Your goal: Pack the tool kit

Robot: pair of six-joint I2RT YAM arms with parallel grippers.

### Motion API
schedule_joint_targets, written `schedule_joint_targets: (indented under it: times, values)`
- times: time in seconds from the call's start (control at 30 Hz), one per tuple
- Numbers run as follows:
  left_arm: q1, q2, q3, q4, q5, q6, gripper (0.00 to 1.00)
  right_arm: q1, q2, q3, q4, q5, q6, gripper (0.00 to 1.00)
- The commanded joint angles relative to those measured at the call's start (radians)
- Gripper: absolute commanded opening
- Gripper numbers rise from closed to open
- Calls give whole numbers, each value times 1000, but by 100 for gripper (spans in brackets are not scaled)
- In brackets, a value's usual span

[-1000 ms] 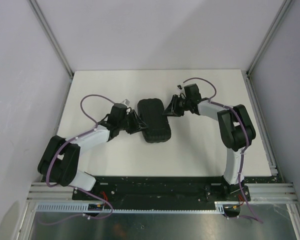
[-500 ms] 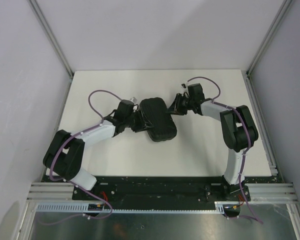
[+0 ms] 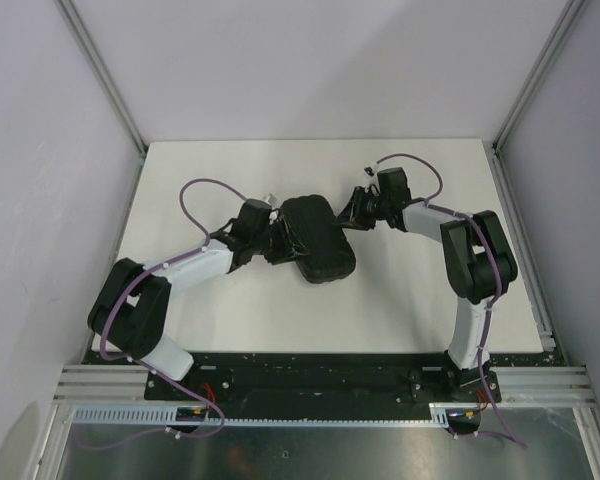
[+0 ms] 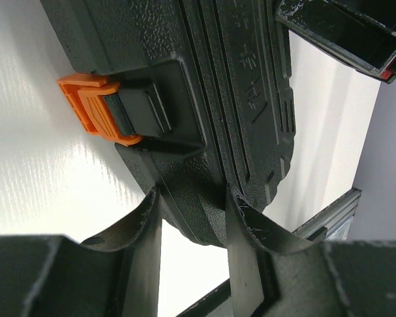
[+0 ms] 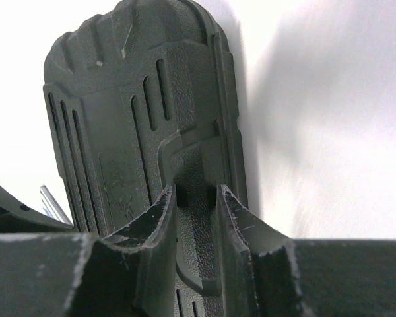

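One closed tool kit case (image 3: 318, 238) lies mid-way across the table (image 3: 400, 290), one orange latch (image 4: 92, 109) showing; two grippers clamp it (jaws narrowly apart): left gripper (image 3: 277, 240) on its left edge, right gripper (image 3: 348, 214) on its far-right edge

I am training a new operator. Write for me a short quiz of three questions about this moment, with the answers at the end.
1. Multiple choice: the latch on the black case is A) orange, B) blue, C) green?
2. True or false: the case stands wide open.
3. In few words: what do the left pincer and the right pincer hold?
Key: 1 A. 2 False, it is closed. 3 Both are shut on the case, at opposite sides.
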Motion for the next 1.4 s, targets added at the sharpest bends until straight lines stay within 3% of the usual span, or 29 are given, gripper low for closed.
schedule_joint_targets:
  times: [0.0, 0.63, 1.37]
  values:
    - [-58, -40, 95, 278, 59, 49, 7, 52, 143, -109, -295, 10, -28, 2]
    - [-76, -17, 122, 281, 63, 50, 1, -42, 124, -115, -283, -10, -46, 1]
    - [-102, 174, 203, 279, 76, 60, 2, -55, 121, -124, -269, -10, -51, 0]
